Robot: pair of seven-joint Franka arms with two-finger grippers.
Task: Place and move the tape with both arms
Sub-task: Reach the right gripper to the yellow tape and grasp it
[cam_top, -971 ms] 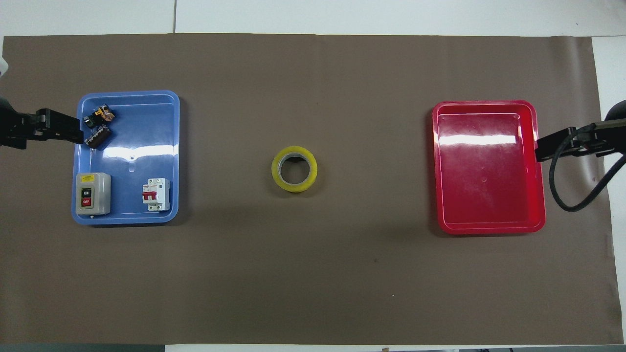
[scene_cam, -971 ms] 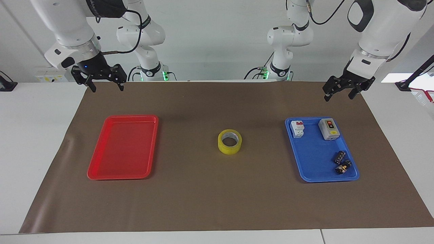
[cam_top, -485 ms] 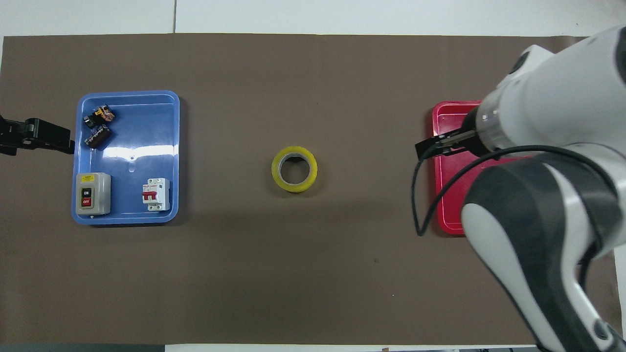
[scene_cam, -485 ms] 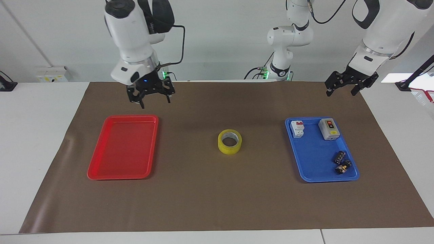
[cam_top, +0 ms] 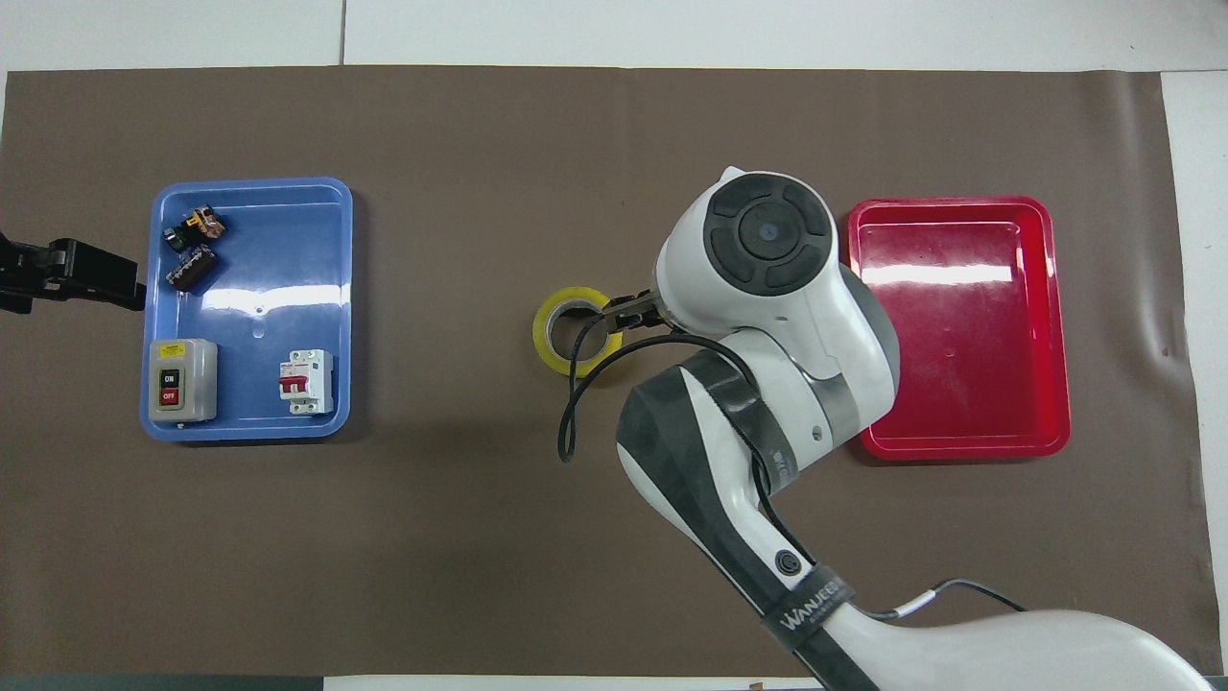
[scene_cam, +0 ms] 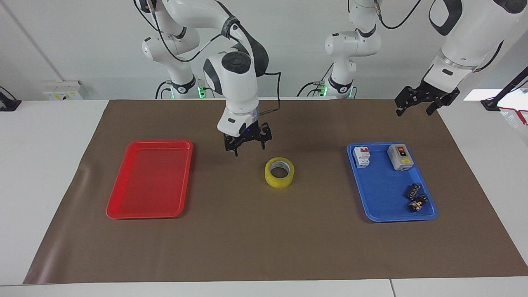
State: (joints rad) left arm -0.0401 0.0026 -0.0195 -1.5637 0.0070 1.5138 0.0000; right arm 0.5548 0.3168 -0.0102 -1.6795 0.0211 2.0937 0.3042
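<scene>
The yellow tape roll (scene_cam: pixel 279 172) lies flat on the brown mat (scene_cam: pixel 255 239) in the middle of the table; in the overhead view (cam_top: pixel 549 336) my right arm partly covers it. My right gripper (scene_cam: pixel 250 148) is open and empty, hanging over the mat just beside the tape, toward the red tray, not touching it. Its tips show at the roll's edge in the overhead view (cam_top: pixel 622 313). My left gripper (scene_cam: pixel 413 110) is open and empty, raised over the mat's edge near the blue tray, and waits; it also shows in the overhead view (cam_top: pixel 106 278).
An empty red tray (scene_cam: pixel 150 181) lies toward the right arm's end. A blue tray (scene_cam: pixel 383 194) toward the left arm's end holds a white breaker (scene_cam: pixel 362 156), a grey switch box (scene_cam: pixel 400 156) and small dark parts (scene_cam: pixel 416 198). The white bases of my two arms stand at the table's robot end.
My right arm has swung from outside the red tray, across it, to just beside the tape, and lowered. My left gripper has barely moved. The tape has not moved.
</scene>
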